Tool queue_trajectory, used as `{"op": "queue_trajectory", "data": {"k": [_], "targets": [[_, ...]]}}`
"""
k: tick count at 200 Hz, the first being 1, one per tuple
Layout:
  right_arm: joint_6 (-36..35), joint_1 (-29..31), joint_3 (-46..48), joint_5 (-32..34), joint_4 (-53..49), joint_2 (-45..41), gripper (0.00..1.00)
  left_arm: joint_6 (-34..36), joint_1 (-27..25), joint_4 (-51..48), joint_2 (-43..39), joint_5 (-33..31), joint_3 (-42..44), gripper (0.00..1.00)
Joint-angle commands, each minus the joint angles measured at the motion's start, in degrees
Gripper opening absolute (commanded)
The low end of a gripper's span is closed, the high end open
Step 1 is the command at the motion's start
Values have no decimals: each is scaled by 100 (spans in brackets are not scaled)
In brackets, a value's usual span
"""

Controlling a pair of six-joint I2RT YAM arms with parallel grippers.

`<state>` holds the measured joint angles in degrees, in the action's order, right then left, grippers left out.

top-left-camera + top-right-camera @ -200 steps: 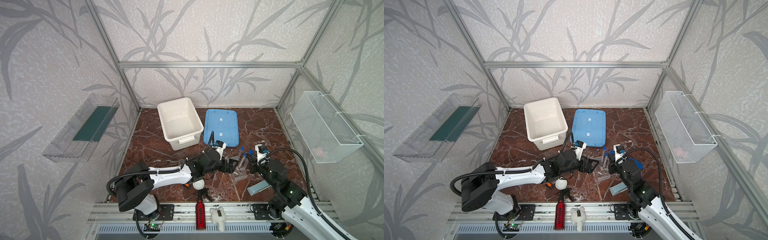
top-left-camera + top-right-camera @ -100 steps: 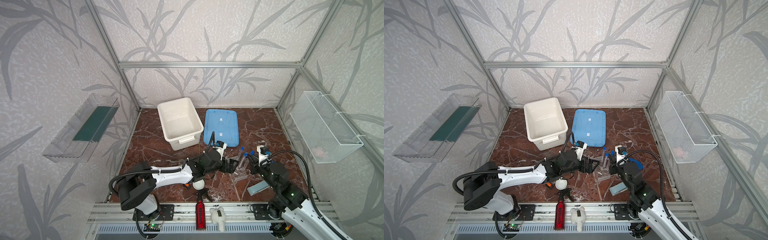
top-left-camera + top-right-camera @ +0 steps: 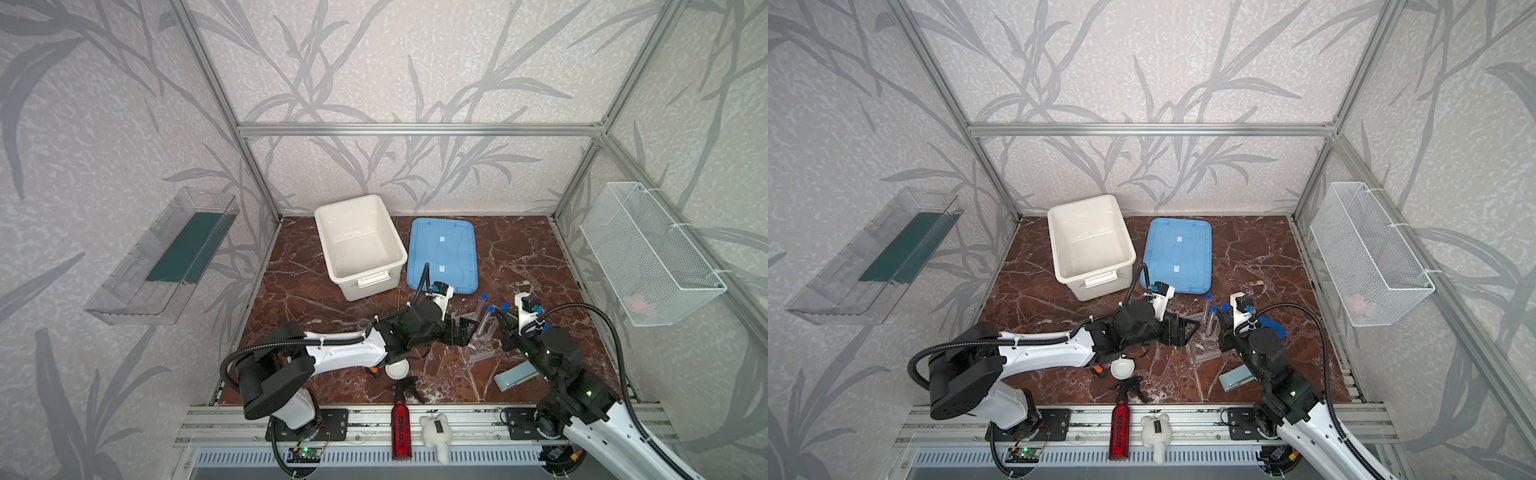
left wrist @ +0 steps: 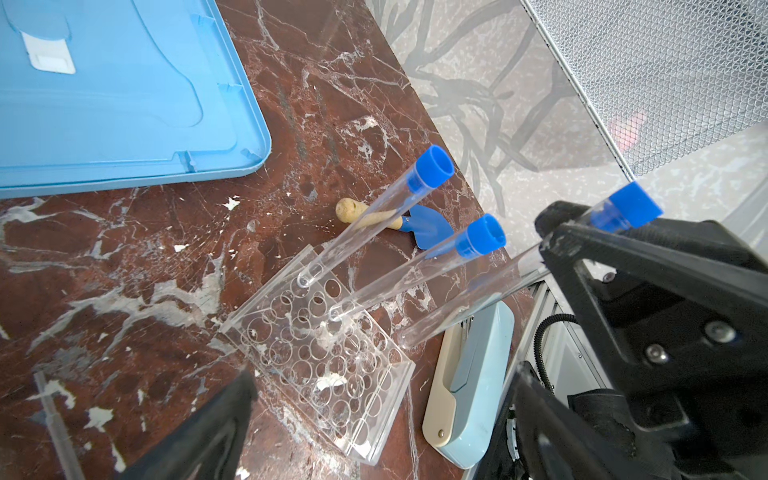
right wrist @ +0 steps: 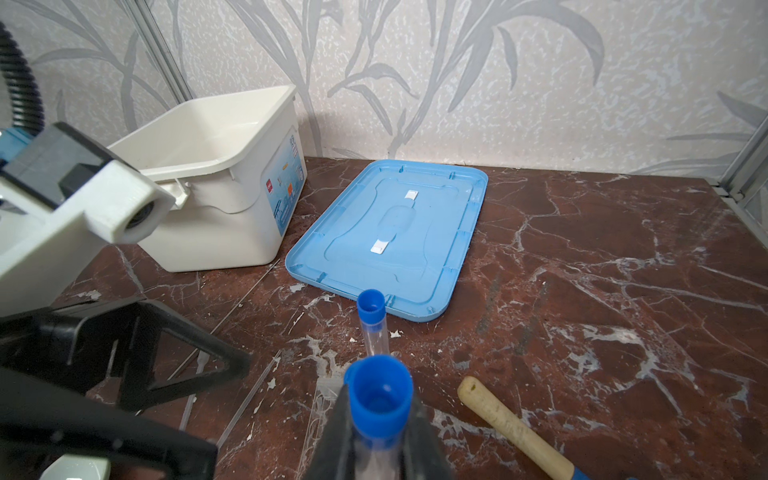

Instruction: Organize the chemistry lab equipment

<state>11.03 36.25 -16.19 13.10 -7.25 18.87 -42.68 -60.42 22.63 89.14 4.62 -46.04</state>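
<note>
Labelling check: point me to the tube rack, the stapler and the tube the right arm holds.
clear tube rack (image 4: 320, 357): left wrist view, on its perforated top plate.
pale blue stapler (image 4: 471, 386): left wrist view, mid-body.
held blue-capped tube (image 5: 377, 401): right wrist view, on its blue cap.

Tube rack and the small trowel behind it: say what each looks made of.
Tube rack: clear glossy plastic, probably acrylic; the marbled floor shows through its drilled plates. Small trowel: pale matte handle that looks like wood, with a blue scoop, painted metal or plastic; can't tell which.
</note>
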Motion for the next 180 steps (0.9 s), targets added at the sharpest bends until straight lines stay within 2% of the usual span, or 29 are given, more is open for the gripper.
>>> {"op": "queue_trajectory", "data": {"k": [1,43,111,128,143,151,180], "targets": [[-83,166,182,271,253,-116,9,-74,6,110,57,21,-32,99],[-162,193,665,348,709,-317,9,-74,8,100,89,58,-49,99],[-231,198,948,340,836,-446,10,-136,26,206,149,56,7,99],[-202,198,955,203,805,-435,20,-153,25,200,138,33,17,99],[-107,198,935,138,738,-476,36,-137,32,174,112,1,25,99],[-46,203,915,165,686,-523,42,-129,41,142,88,-18,25,99],[100,203,883,291,462,-819,45,-85,41,92,-4,-77,45,99]]}}
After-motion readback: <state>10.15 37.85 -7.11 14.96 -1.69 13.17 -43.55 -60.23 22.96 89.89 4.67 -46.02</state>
